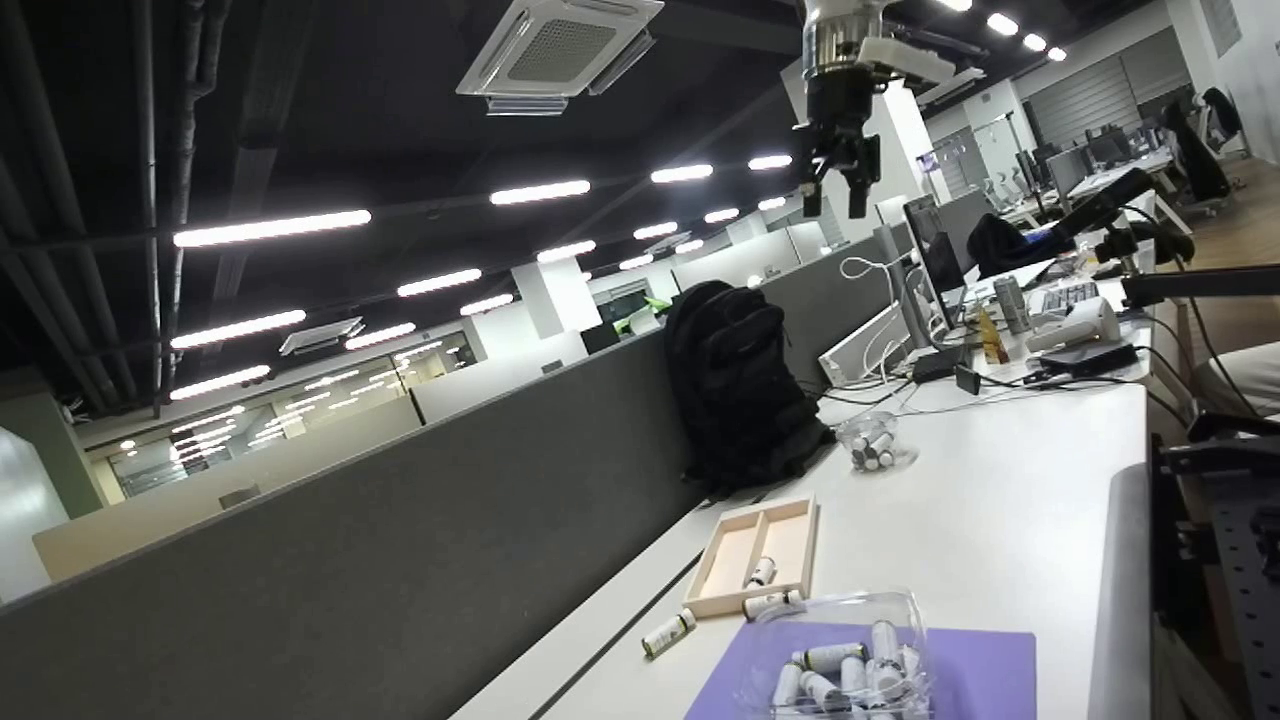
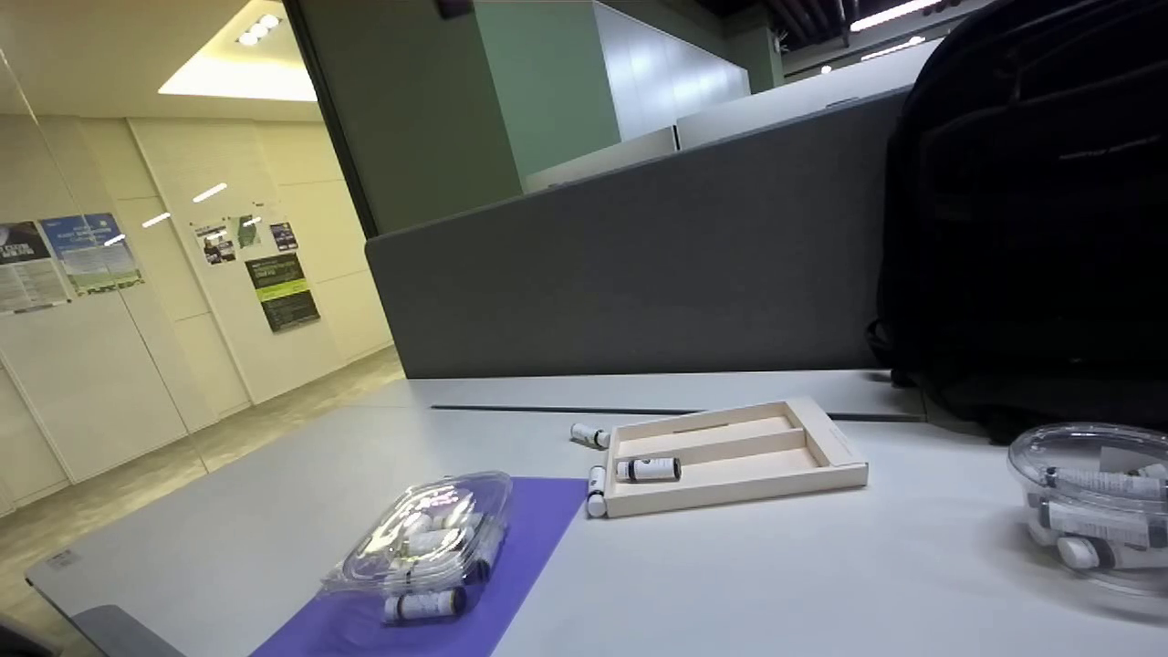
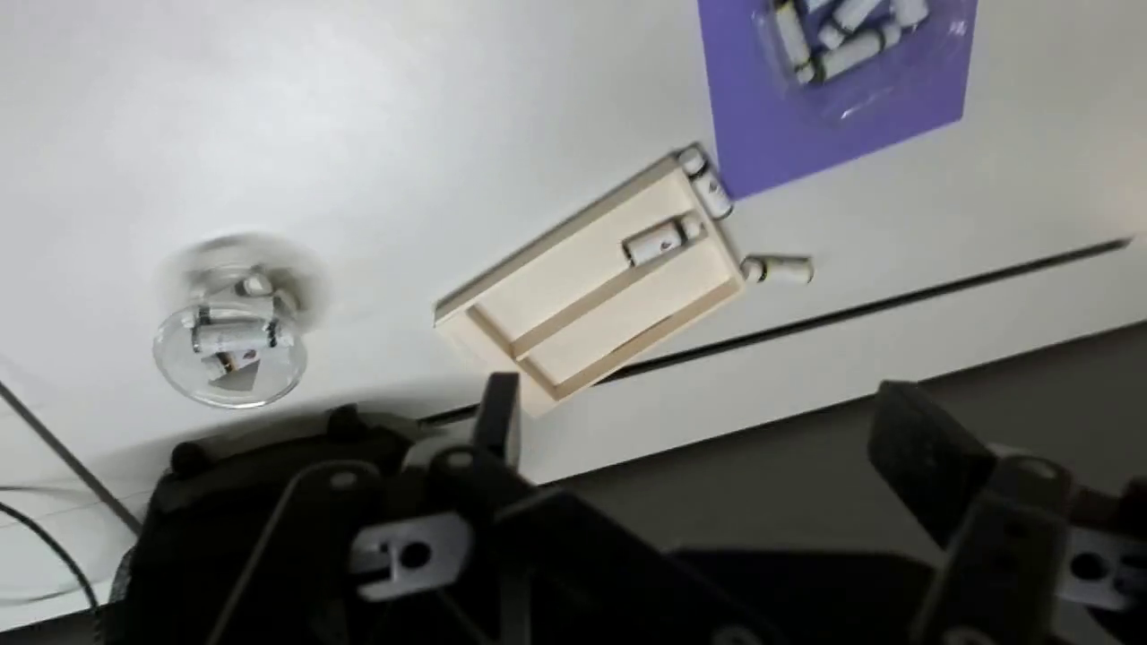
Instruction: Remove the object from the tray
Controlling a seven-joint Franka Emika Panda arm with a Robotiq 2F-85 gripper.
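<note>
The light wooden tray [image 1: 725,560] lies on the white desk, with a divider making two compartments. It also shows in an exterior view [image 2: 730,495] and in the wrist view [image 3: 547,282]. One small white vial with a dark band [image 3: 657,242] lies on its side in one compartment, against the divider near one short end. It shows in both exterior views [image 1: 762,572] [image 2: 650,469]. My gripper [image 1: 835,205] is high above the desk, well away from the tray. In the wrist view its fingers [image 3: 699,394] are wide apart with nothing between them.
Two similar vials [image 3: 708,184] [image 3: 778,269] lie outside the tray at its short end. A clear plastic box of vials [image 2: 438,529] stands on a purple mat [image 1: 985,670]. A round clear tub of vials [image 1: 866,440], a black backpack [image 1: 740,390] and a grey partition [image 2: 639,283] stand nearby.
</note>
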